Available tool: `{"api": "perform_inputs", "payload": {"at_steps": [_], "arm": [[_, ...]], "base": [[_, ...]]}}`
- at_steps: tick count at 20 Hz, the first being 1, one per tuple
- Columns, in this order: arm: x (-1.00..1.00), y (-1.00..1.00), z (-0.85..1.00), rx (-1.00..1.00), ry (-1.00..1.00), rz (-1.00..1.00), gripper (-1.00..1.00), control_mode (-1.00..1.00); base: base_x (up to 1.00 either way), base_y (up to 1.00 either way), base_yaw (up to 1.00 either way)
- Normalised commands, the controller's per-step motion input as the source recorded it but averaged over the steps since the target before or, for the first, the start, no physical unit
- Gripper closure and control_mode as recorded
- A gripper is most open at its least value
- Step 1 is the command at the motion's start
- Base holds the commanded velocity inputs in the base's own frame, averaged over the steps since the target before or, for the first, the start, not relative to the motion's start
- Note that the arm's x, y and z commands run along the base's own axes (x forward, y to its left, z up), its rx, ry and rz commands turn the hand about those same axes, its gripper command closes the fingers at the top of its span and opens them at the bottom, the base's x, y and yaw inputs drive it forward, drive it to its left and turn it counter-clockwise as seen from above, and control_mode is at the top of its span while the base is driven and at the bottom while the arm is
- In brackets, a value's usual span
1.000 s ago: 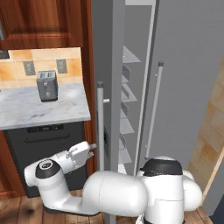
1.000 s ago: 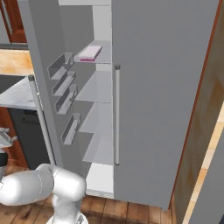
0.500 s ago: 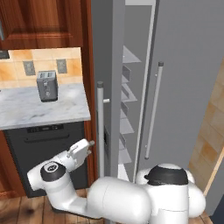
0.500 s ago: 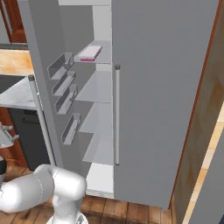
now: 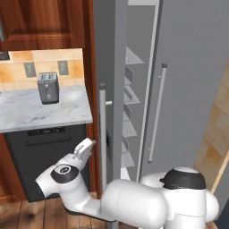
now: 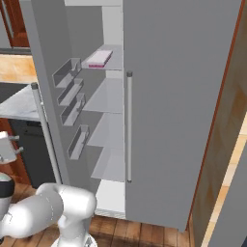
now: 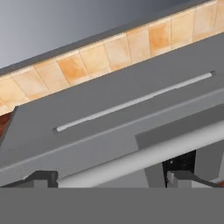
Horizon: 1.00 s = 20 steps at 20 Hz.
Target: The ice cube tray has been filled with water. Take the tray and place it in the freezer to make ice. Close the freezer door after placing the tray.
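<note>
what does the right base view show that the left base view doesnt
The right base view alone shows the ice cube tray lying on an upper freezer shelf, and the door's inner bins. The left base view alone shows the toaster on the counter. Both show the open freezer door and the gripper beside its bar handle.

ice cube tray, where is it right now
The ice cube tray lies on the top shelf inside the freezer, seen upper left in the right base view.
</note>
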Motion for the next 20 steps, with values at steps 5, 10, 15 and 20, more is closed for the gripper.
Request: {"api": "perform_inputs", "payload": {"at_steps": [5,10,15,20], "arm": [[0.23,0.00,-0.11,0.00,0.01,0.03,-1.00,-1.00],[0.09,0.03,-0.21,0.00,0.00,-0.03,-1.00,-1.00],[0.08,0.12,-0.20,0.00,0.00,-0.06,-1.00,-1.00],[0.20,0.08,-0.11,0.00,0.00,-0.08,-1.00,-1.00]], "base": [[0.00,0.00,0.00],[0.00,0.00,0.00],[0.00,0.00,0.00],[0.00,0.00,0.00]]}}
